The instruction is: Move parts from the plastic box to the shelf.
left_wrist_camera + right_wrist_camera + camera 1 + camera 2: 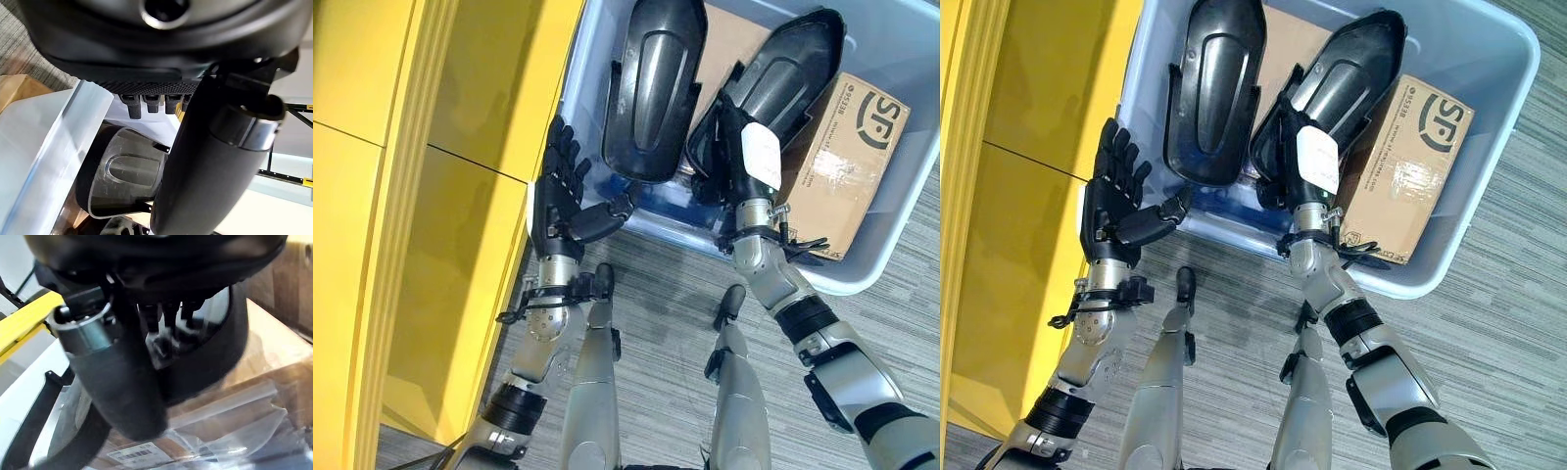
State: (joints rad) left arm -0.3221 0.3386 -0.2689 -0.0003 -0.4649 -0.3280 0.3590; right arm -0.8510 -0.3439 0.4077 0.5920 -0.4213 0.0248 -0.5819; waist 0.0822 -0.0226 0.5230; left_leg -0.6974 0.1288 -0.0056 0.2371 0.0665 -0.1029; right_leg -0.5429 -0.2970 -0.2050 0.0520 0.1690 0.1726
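Looking down in the left eye view, the pale blue plastic box [876,264] sits on grey carpet at about 1 o'clock, with the yellow shelf [431,196] along the 9 o'clock side. Inside lie two dark moulded parts: the left part [653,88] and the right part [783,73], plus a cardboard carton [847,162] at 3 o'clock. The left robot hand [558,201] hovers at the box's outer near-left corner, fingers straight and spread, thumb pointing toward the box wall, gripping nothing. The right robot hand [739,147] reaches into the box at the near end of the right part; whether its fingers clasp that part, I cannot tell.

The right eye view gives the same layout.

The left wrist view shows the left robot hand with straight fingers over the box rim, the left part lying beyond.

The right wrist view shows the right robot hand close against the right part's dark rim, above the carton; the grip is unclear.
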